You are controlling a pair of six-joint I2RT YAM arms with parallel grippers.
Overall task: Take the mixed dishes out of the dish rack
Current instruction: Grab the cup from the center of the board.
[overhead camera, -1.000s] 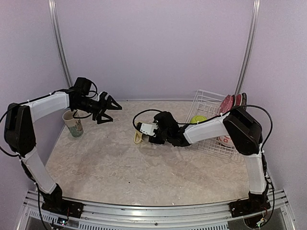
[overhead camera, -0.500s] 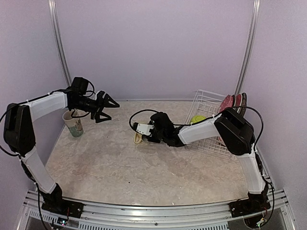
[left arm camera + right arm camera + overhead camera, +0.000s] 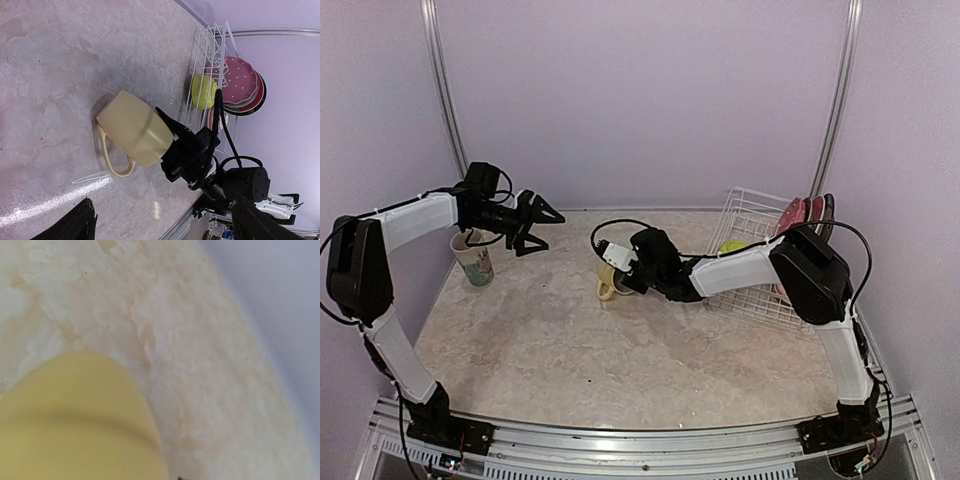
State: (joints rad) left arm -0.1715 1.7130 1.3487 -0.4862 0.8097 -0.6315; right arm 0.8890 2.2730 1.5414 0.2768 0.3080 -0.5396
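The yellow cup point(image 3: 608, 283) point(image 3: 134, 131) point(image 3: 75, 425) lies on its side on the table left of the dish rack point(image 3: 752, 215) point(image 3: 205, 55). My right gripper point(image 3: 626, 273) point(image 3: 169, 124) is shut on the cup's rim. The cream mug point(image 3: 473, 258) stands at the far left. My left gripper point(image 3: 540, 235) hovers open and empty to the mug's right, and its fingers point(image 3: 85, 222) frame the left wrist view. In the rack are a lime-green bowl point(image 3: 732, 246) point(image 3: 204, 91), a pink dotted plate point(image 3: 790, 213) point(image 3: 240, 80) and a dark plate point(image 3: 827, 205).
The rack leans against the right wall at the back right. A red-rimmed plate point(image 3: 256, 96) stands between the pink and dark ones. Purple walls close the table on three sides. The right forearm point(image 3: 740, 268) stretches across the front of the rack.
The right gripper's jaws have shut on the yellow cup's rim. The left gripper drifted slightly left, still open.
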